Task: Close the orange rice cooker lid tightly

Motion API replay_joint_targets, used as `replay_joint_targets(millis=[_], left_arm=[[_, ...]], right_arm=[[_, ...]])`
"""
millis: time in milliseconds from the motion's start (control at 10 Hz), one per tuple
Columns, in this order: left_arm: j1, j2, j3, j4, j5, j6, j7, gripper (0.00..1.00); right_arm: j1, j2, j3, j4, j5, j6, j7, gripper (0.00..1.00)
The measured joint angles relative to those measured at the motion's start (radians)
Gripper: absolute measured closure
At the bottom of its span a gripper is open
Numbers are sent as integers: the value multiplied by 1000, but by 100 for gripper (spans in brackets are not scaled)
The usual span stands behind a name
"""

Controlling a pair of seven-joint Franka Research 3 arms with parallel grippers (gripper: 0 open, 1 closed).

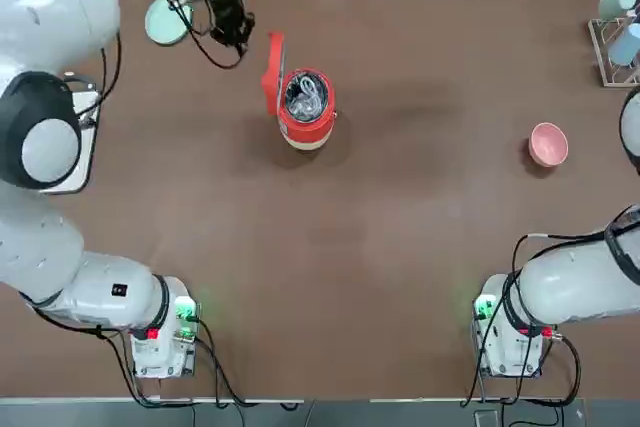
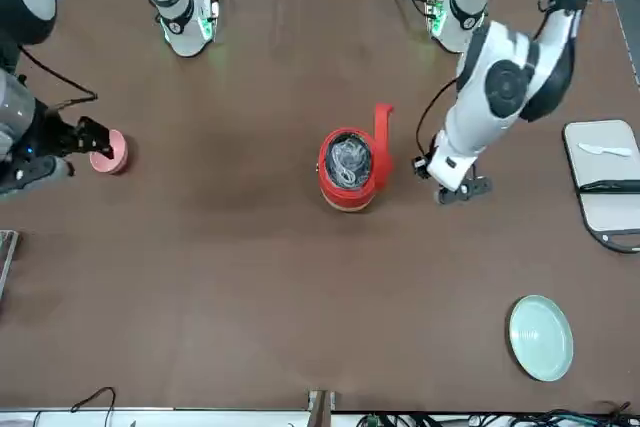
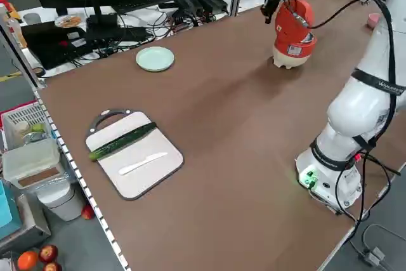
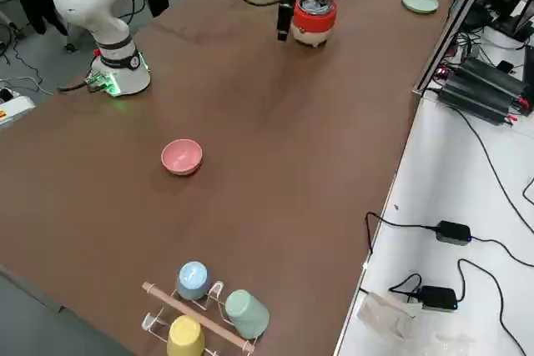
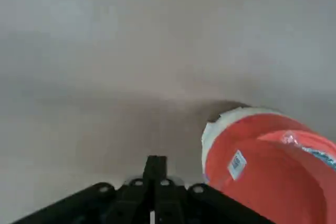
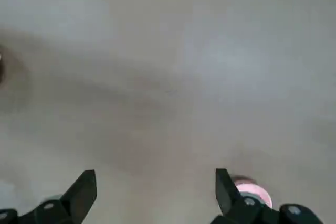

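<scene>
Top view: left tool (image 1: 238, 35), fingers pressed together and empty, hovers just beside upright lid (image 1: 274, 73).

The cooker's sticker is too small to read; pot contents unclear.

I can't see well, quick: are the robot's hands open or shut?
Left gripper: jaws shut, holding nothing, beside the lid.
Right gripper: jaws open, empty.

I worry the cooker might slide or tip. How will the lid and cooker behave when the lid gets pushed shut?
The lid stands upright on a side hinge, so it will probably swing down stiffly. The cooker is small, with nothing bracing it, so a sideways push by the left gripper may slide or tip it; pressing downward seems safer.
</scene>
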State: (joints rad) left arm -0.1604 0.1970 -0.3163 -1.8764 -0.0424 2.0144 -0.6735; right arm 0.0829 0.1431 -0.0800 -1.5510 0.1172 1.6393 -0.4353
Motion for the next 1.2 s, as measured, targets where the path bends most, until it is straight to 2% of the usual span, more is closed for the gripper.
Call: replay_joint_targets(millis=[200,500,600,900,1100,1200], left_arm=[[-73,-11,-5,-2,0,2,-115,99],[-131,-33,-9,-2,0,2,-224,99],[-159,-31,-9,-3,14,2,-270,99],[-236,4,-10,-8,51,64,-416,99],[-258,61,-11,14,51,125,-473,99],[-262,92,-11,32,55,153,-491,99]], right_arm=[[-20,32,-4,-19,49,49,-261,0],[-65,59,-7,-20,121,64,-440,0],[-83,72,-7,-27,186,79,-542,0],[-127,188,-8,-84,481,195,-999,0],[-108,286,3,-134,744,285,-1326,0],[-83,335,7,-172,910,318,-1499,0]])
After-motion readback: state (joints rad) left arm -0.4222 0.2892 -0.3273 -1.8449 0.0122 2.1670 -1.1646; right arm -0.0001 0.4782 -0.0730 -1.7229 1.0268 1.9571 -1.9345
